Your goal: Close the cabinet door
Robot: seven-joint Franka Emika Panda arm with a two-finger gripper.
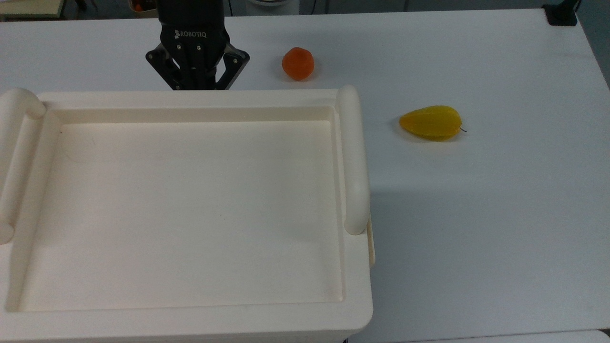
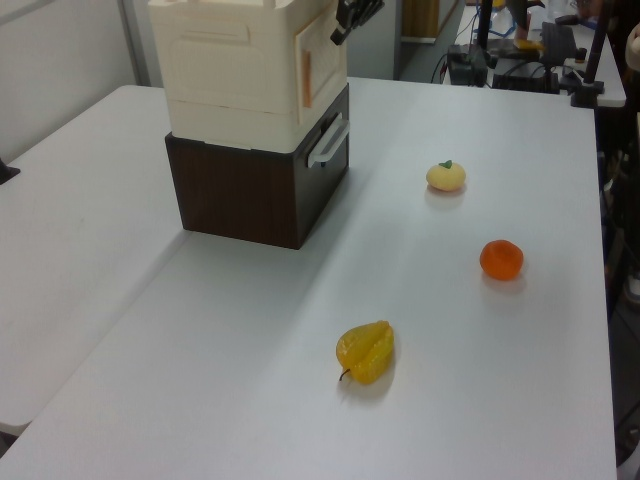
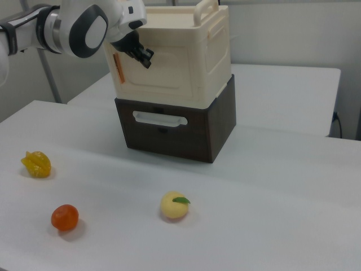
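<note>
Gripper [image 1: 197,85] sits at upper left of the top view, fingertips hidden behind the cabinet's back rim, so whether the fingers are spread or closed is hard to call; the black linkages [image 1: 164,64] fan out wide, but I cannot tell for sure. In the right view the gripper [image 3: 142,56] is at upper left of the frame, tips touching or just off the cabinet door [image 3: 155,65]. The door lies flat against the front of the cabinet [image 3: 217,51], looking flush or nearly so; in the left view a thin orange sliver [image 2: 306,75] at its edge could mean a small gap remains, can't be certain. The cabinet rests on a dark brown drawer unit [image 3: 186,132]. Judgement: door is a thin, stiff, light plastic panel on a hinge, smooth and likely slippery, swings with little force; no grasp needed, best pushed flat-on near its free edge away from the hinge. Starfruit [image 1: 431,123], orange [image 1: 298,63] and pale peach-like fruit [image 3: 174,206] lie well apart on the white table [image 1: 500,214].
</note>
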